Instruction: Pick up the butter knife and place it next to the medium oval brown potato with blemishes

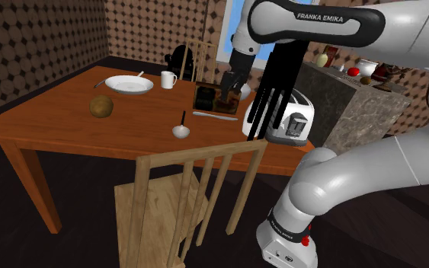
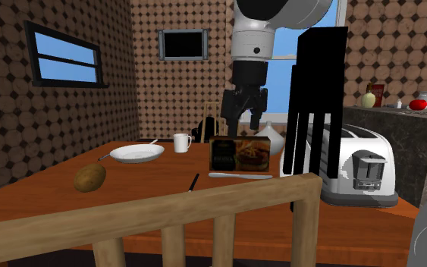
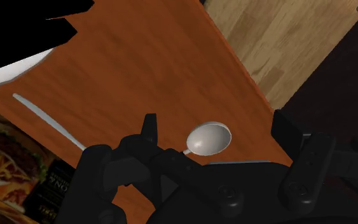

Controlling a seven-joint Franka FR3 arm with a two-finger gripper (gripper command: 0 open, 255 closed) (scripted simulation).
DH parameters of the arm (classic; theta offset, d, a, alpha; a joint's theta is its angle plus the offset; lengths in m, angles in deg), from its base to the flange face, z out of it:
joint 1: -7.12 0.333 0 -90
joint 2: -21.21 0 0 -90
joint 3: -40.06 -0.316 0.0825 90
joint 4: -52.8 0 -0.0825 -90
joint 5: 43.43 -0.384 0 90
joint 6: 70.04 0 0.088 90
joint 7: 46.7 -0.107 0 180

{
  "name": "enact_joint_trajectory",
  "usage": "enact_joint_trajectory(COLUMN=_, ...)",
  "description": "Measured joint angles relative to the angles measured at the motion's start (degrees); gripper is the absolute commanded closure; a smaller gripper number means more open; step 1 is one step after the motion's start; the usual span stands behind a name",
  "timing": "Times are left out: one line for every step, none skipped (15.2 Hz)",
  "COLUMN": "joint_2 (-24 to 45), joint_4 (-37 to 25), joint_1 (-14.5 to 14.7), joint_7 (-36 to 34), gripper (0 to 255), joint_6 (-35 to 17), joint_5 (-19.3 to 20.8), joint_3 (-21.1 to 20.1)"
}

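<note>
Room: showing brown diamond-patterned walls, a blue window glowing behind the arm.
Surface: wooden table standing on a dark floor and carrying everything counted below except the chairs.
Arm: rising from the stand, bending over the table's far side and pointing the wrist steeply downward.
Gripper: hanging above the table just beside the box, black fingers standing apart and grasping nothing.
Butter knife: one, lying flat on the table just in front of the box on the chair's side, untouched and well apart from the potato.
Potato: one, brown and oval, sitting near the plate toward the shoulder view's left.
Spoon: one, lying near the table's front edge; in the wrist view its bowl is showing between the fingers, down on the wood and not being touched.
Box: one, printed with food pictures, standing upright near the middle of the table.
Toaster: one, white, sitting at the table's end nearest the stand.
Chairs: two, pale wood with slats, one standing at the front edge and one at the table's far side.
Plate: one, white, carrying a utensil whose handle is sticking past the rim; kind impossible to tell.
Mug: one, white, standing just beside the plate; contents impossible to tell.
</note>
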State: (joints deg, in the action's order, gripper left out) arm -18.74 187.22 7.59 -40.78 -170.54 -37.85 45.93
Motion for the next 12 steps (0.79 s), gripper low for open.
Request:
enact_joint_trajectory(joint_2=1.1, joint_4=-0.1, joint_1=0.0, joint_7=2.2, gripper=0, joint_6=-1.0, joint_5=0.5, joint_3=1.4)
enact_joint_trajectory(joint_2=2.3, joint_4=-0.4, joint_1=0.1, joint_7=4.4, gripper=0, joint_6=-1.9, joint_5=1.0, joint_3=2.7)
enact_joint_trajectory(joint_2=3.3, joint_4=-0.6, joint_1=0.2, joint_7=6.6, gripper=0, joint_6=-2.7, joint_5=1.4, joint_3=4.0)
enact_joint_trajectory(joint_2=4.6, joint_4=-1.0, joint_1=0.3, joint_7=8.8, gripper=0, joint_6=-3.7, joint_5=1.7, joint_3=5.3)
enact_joint_trajectory(joint_2=6.1, joint_4=-0.9, joint_1=0.3, joint_7=11.3, gripper=0, joint_6=-5.2, joint_5=2.1, joint_3=6.9)
enact_joint_trajectory(joint_2=7.0, joint_4=-0.7, joint_1=0.3, joint_7=13.7, gripper=0, joint_6=-6.4, joint_5=2.5, joint_3=8.4)
enact_joint_trajectory(joint_2=8.5, joint_4=-0.7, joint_1=0.6, joint_7=15.7, gripper=0, joint_6=-7.8, joint_5=2.6, joint_3=9.5)
enact_joint_trajectory(joint_2=10.3, joint_4=-1.1, joint_1=0.8, joint_7=18.1, gripper=0, joint_6=-9.2, joint_5=2.7, joint_3=11.0)
enact_joint_trajectory(joint_2=12.0, joint_4=-1.8, joint_1=1.1, joint_7=20.2, gripper=0, joint_6=-10.3, joint_5=2.6, joint_3=12.1)
enact_joint_trajectory(joint_2=14.0, joint_4=-2.4, joint_1=1.4, joint_7=22.5, gripper=0, joint_6=-11.6, joint_5=2.5, joint_3=13.5)
enact_joint_trajectory(joint_2=16.0, joint_4=-3.7, joint_1=1.7, joint_7=25.0, gripper=0, joint_6=-12.2, joint_5=2.2, joint_3=14.8)
enact_joint_trajectory(joint_2=17.9, joint_4=-5.0, joint_1=2.0, joint_7=27.4, gripper=0, joint_6=-12.7, joint_5=1.8, joint_3=16.0)
